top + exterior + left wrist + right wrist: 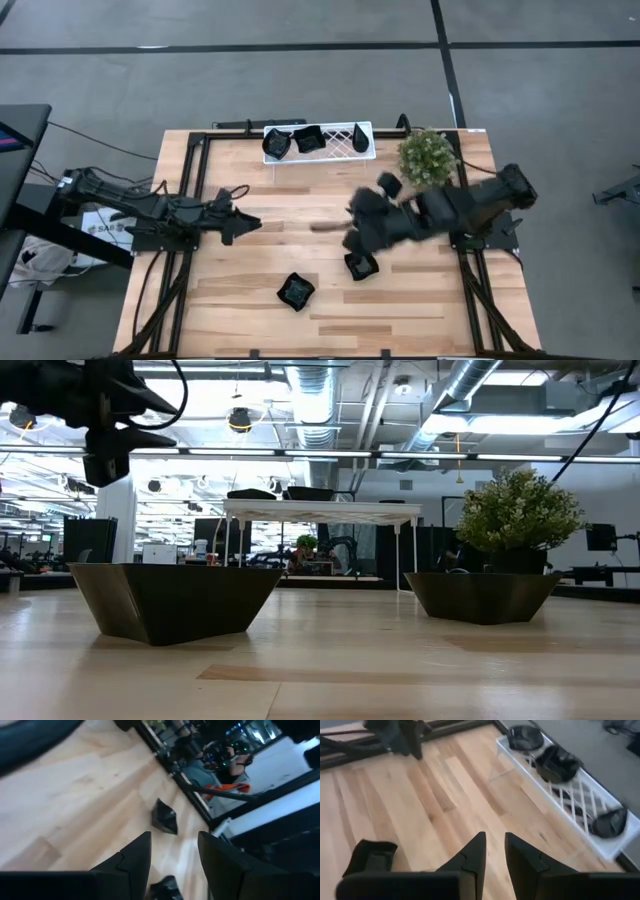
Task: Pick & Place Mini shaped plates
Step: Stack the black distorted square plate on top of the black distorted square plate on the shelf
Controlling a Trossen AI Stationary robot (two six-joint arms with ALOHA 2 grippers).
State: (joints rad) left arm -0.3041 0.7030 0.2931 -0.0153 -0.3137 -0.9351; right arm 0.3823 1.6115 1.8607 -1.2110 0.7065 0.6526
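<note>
Right claw: hung above the bare desk between the white lattice tray and the two loose plates, its fingers nearly together with a narrow gap, nothing between them.
Left claw: was moving over the desk well in front of the tray's left end, fingers spread, nothing held.
Plates in the tray: three glossy black dishes, a rounded one at the left end, a squarish wavy one beside it, a teardrop one at the right end.
Plates on the desk: one well in front of the tray, another just under the right arm.
Green bushy plant: just right of the tray.
</note>
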